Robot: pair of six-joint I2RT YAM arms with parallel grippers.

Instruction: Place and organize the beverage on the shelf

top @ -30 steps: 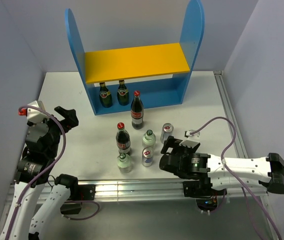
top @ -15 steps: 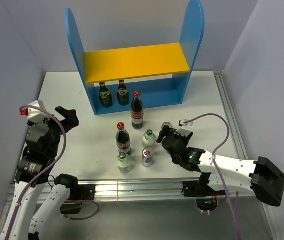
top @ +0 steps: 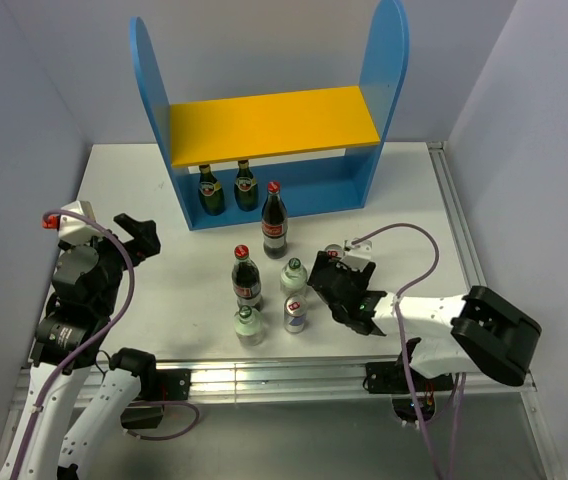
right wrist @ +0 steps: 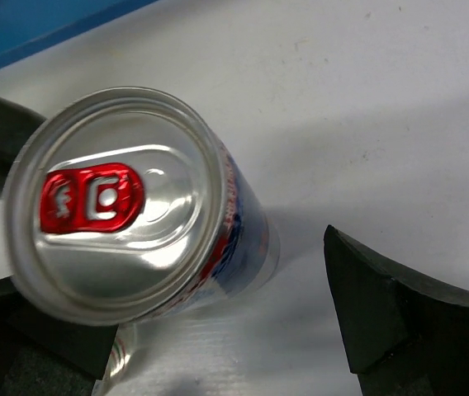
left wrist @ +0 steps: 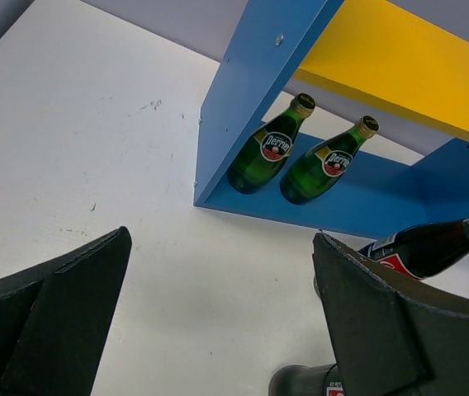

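Right fingers (right wrist: 400,318) spread wide, silver can (right wrist: 127,206) upright between them, hard by one finger

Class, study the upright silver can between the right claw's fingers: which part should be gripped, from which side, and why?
Grip the can across its round side wall, below the top rim. It stands upright, tab up, so the wall is vertical. Come from the near right, where the open right claw straddles it; a small bottle crowds its left.
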